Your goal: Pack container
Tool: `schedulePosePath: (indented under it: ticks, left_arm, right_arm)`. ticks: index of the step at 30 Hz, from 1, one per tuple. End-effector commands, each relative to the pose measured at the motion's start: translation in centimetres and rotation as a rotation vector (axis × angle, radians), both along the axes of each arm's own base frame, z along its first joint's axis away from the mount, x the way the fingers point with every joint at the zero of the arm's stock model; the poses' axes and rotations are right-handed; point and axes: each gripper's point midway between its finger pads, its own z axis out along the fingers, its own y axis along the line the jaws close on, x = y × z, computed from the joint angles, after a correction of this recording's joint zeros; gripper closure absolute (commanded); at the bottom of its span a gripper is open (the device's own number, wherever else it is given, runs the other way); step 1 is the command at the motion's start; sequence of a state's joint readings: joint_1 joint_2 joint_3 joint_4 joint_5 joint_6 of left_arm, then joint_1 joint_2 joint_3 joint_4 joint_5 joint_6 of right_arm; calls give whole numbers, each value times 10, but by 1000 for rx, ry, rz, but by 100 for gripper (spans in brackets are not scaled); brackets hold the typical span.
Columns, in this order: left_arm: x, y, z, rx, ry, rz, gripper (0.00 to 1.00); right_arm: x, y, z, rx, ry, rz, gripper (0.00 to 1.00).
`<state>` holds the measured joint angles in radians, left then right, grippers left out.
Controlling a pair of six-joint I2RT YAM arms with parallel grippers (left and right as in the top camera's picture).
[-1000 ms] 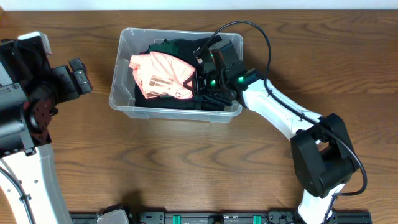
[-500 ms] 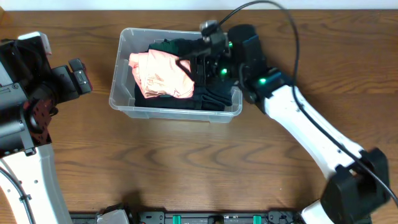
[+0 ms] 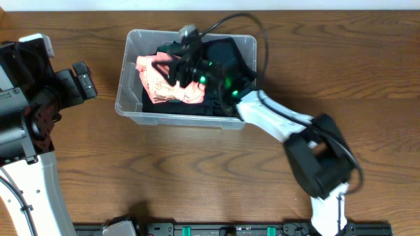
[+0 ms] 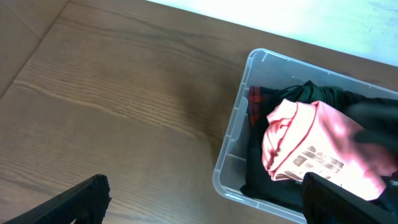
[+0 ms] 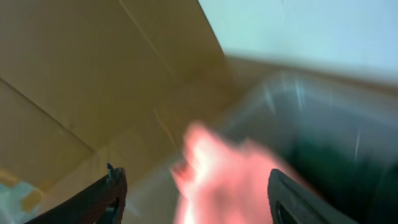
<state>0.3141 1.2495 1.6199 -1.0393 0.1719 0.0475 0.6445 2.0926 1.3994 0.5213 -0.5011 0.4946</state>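
The container [image 3: 122, 98] is a clear plastic bin at the back middle of the wooden table. It holds dark clothes [image 3: 226, 56] with a crumpled pink garment [image 3: 164, 88] on top at its left. My right gripper [image 3: 176, 65] hovers over the pink garment, open and holding nothing. The right wrist view is blurred. It shows the right gripper [image 5: 199, 196] with its jaws wide apart and the pink garment [image 5: 230, 180] beyond them. My left gripper [image 3: 84, 80] stays left of the bin, open and empty. The left wrist view shows the left gripper [image 4: 208, 196], the container [image 4: 231, 134] and the pink garment [image 4: 311, 149].
The bare wooden table [image 3: 197, 170] stretches in front of the bin and to both sides. The right arm [image 3: 282, 121] reaches from the front right over the bin's right front corner. A cable [image 3: 252, 29] loops above the bin.
My right gripper has opened, risen and swung left across the bin, from the dark clothes at the right to above the pink garment. The left arm has not moved.
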Motion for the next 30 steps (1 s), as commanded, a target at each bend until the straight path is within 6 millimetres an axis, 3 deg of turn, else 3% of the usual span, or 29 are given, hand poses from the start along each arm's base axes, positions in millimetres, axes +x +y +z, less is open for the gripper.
schedulePosePath:
  ticks: [1, 4, 7, 10, 13, 18, 22, 26, 30]
  left_arm:
    - [0, 3, 0, -6, 0, 21, 2]
    - [0, 3, 0, -6, 0, 21, 2]
    - [0, 3, 0, -6, 0, 21, 2]
    - [0, 3, 0, -6, 0, 21, 2]
    - [0, 3, 0, -6, 0, 21, 2]
    - [0, 3, 0, -6, 0, 21, 2]
    - [0, 3, 0, -6, 0, 21, 2]
    - [0, 3, 0, -6, 0, 21, 2]
    - [0, 3, 0, -6, 0, 21, 2]
  right_arm:
    - [-3, 8, -71, -49, 180, -6, 32]
    - [-9, -1, -124, -134, 339, -21, 36]
    - [-16, -8, -136, -171, 402, -4, 37]
    - [-17, -8, -117, -143, 381, 36, 36]
    - [-17, -11, -80, -116, 307, 64, 32]
    - [-14, -40, 5, -133, 78, 59, 14]
    - [-2, -103, 52, -274, -49, -99, 3]
    - [9, -204, 82, -466, -88, -348, 1]
    - [5, -292, 108, -562, -85, -551, 1]
